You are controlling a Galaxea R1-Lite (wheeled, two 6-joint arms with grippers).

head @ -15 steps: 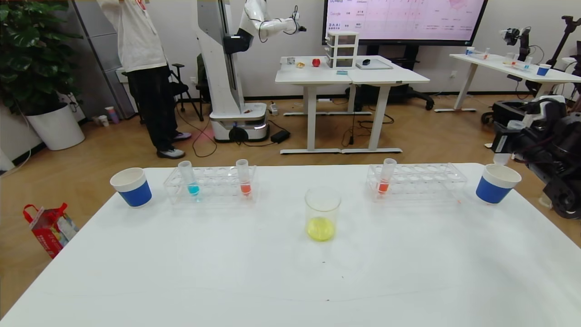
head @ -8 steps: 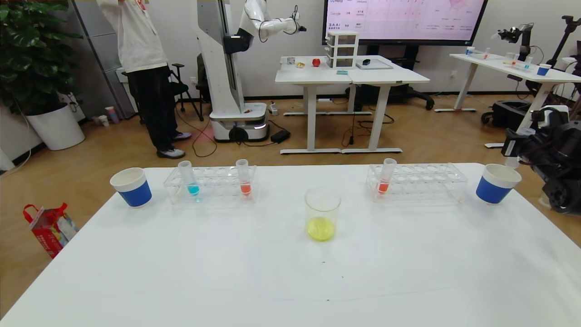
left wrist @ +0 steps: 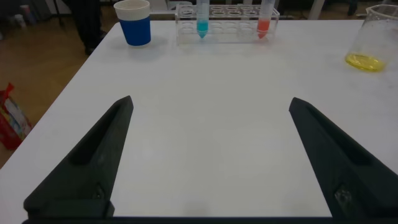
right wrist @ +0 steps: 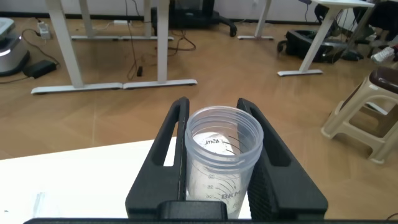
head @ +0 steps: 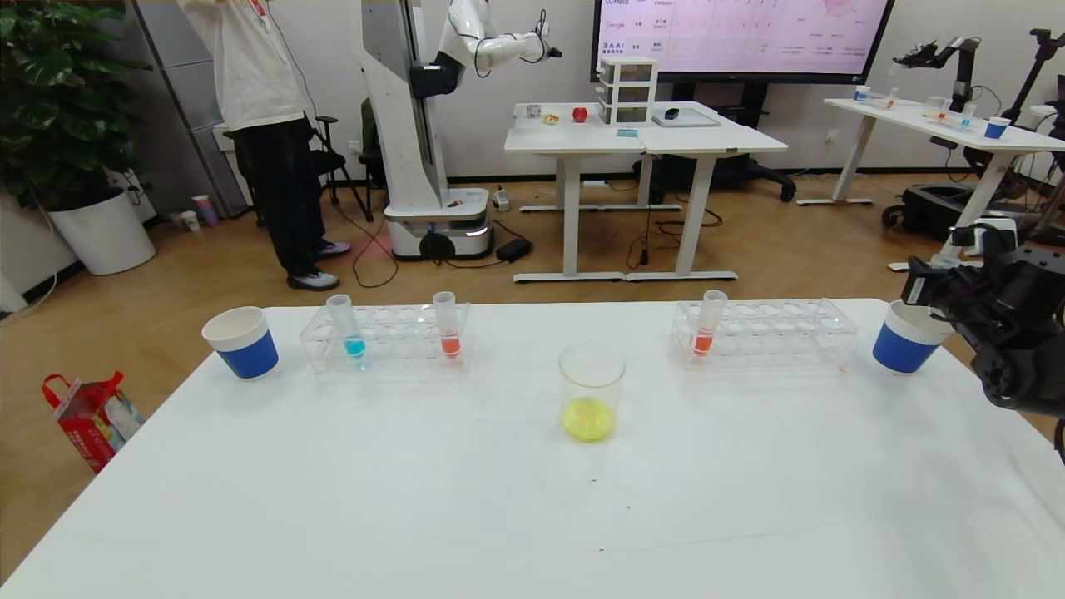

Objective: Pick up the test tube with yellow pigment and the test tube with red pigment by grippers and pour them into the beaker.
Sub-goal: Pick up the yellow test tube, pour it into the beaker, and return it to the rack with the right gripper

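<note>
My right gripper is shut on a clear test tube with a wide collar. No liquid shows in the tube. In the right wrist view the gripper holds it upright. It hangs at the rim of the right blue paper cup. The beaker stands mid-table with yellow liquid at its bottom. Orange-red tubes stand in the left rack and in the right rack. My left gripper is open and empty, low over the near left of the table.
A blue-liquid tube stands in the left rack. A second blue cup stands at the far left. The right rack holds one tube. The table edge lies just past the right cup.
My right gripper has turned the tube from tilted to upright and lowered it toward the right blue cup. The arm moved in toward the cup.
</note>
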